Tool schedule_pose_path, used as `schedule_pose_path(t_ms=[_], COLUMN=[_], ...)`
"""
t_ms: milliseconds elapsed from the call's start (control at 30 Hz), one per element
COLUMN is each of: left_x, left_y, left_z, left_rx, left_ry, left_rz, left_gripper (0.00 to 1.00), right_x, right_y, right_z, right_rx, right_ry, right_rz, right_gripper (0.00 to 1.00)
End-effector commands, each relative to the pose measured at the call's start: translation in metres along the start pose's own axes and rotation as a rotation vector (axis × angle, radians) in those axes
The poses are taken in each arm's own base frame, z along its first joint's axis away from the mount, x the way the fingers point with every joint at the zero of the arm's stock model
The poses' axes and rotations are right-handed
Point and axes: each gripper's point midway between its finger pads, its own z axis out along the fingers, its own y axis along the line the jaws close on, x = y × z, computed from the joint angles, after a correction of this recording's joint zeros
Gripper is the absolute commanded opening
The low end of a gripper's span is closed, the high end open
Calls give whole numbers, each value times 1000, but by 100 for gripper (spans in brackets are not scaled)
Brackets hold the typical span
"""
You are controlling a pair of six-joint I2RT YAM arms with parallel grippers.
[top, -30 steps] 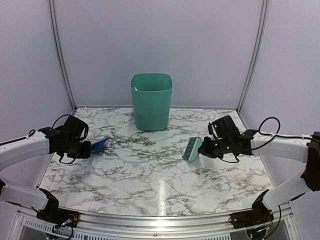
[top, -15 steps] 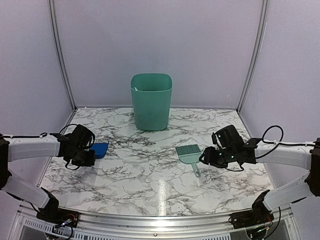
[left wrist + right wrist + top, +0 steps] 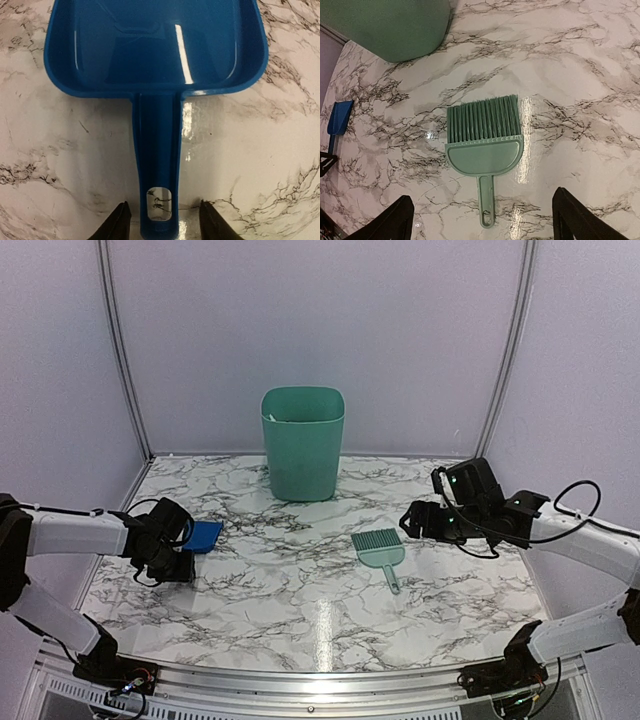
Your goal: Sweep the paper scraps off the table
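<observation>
Blue dustpan [image 3: 155,45] and teal bin [image 3: 303,445] rest on table [image 3: 300,590].

Pale lilac walls [image 3: 320,320] stand well beyond left pincer [image 3: 186,558] and right pincer [image 3: 412,521]; metal posts [image 3: 120,350] mark the corners; soft even light.

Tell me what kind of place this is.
Most likely a robot test booth, not a home. A marble-patterned table is boxed in by plain lilac panels on metal posts. A left arm and right arm are bolted at its near edge, with a bin, hand brush and dustpan staged on top.
</observation>
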Motion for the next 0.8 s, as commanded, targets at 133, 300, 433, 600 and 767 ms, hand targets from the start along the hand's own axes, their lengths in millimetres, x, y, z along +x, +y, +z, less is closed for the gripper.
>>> schedule_pose_path(t_ms=[133, 300, 433, 600, 767], left_x=[-14, -44, -58, -61, -65], left_y=[-9, -6, 0, 10, 13], left_z=[-28, -64, -88, -99, -108], left_rx=[63, 65, 63, 44, 47], left_ry=[-65, -212, -319, -396, -446], left_rz=[-20, -40, -67, -82, -101], left_gripper=[85, 99, 99, 99, 99], right_x=[-48, -80, -93, -101, -108], right_y=[15, 26, 34, 36, 35], right_z=[-43, -72, -81, -85, -90], right_rx=[-25, -42, -70, -70, -59], right_ry=[-147, -260, -307, -332, -366], right_rz=[-75, -100, -121, -106, -107], right_gripper=[90, 92, 93, 93, 94])
